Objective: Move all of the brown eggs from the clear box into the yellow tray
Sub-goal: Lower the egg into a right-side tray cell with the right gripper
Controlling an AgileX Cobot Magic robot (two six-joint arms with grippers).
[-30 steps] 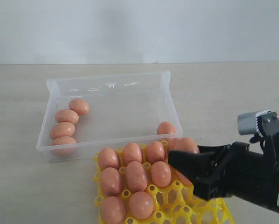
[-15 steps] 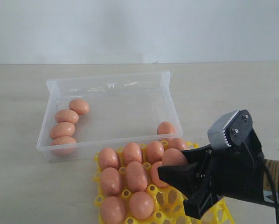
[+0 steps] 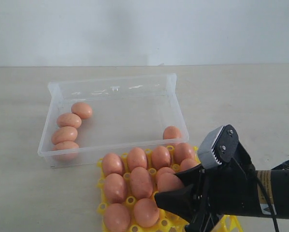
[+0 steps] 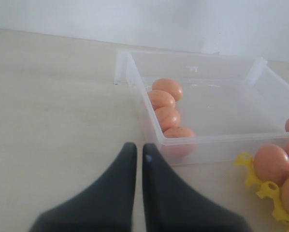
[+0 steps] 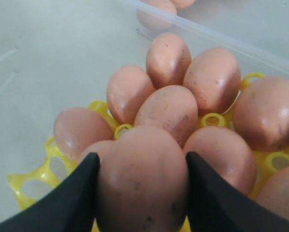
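Right claw (image 3: 171, 187) is gripping one held egg (image 3: 168, 182), fingers pinching across its narrow width, so its long axis is running roughly along the fingers in the right wrist view. The egg is hanging just over the yellow tray (image 3: 100, 209), above the near-right part of the grid. That is probably where the free cups are lying, since the far and left cups are already carrying eggs. What the coming move turns on is straight down: the target cup is sitting under the egg, with seated neighbours crowding it on the far and left sides. Five brown eggs (image 3: 68, 120) are sitting in the clear box (image 3: 110, 89): four lined up along its left wall and one in the near-right corner, touching nothing of the claw. Left claw (image 4: 136, 154) is closed and empty, hovering well above the bench (image 3: 19, 193) just near-left of the box, so it is looking closer to those four.
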